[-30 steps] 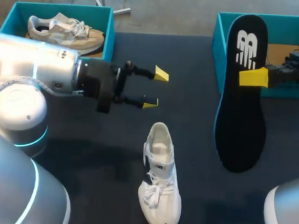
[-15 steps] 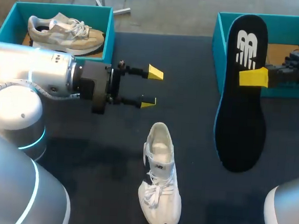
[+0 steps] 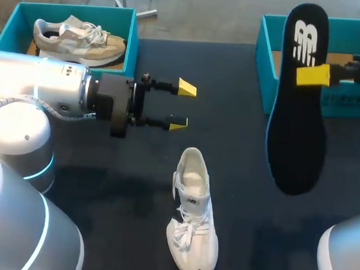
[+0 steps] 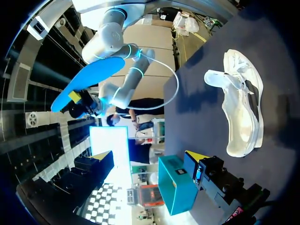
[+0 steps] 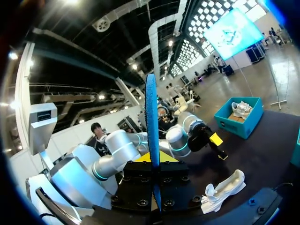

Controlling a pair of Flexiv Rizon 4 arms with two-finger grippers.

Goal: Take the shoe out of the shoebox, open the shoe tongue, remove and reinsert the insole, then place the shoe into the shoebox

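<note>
With right pincer (image 3: 313,75) clamped on insole (image 3: 298,106) over far right corner of desk (image 3: 229,144), align toe-first above shoe (image 3: 191,216) near middle of near edge; brace heel with left pincer (image 3: 183,105), currently spread apart.

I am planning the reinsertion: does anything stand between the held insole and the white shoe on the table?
Nothing visible does. The right gripper holds the insole beside the white shoe; the open left gripper is off that path.

We find the shoe (image 3: 192,219) at the table's near middle, with our left gripper (image 3: 183,105) just beyond it. On the right, our right gripper (image 3: 313,75) holds the insole (image 3: 298,118) beside the far-right shoebox (image 3: 264,60). Far left, another shoebox (image 3: 132,42) contains a second shoe (image 3: 75,38).
</note>
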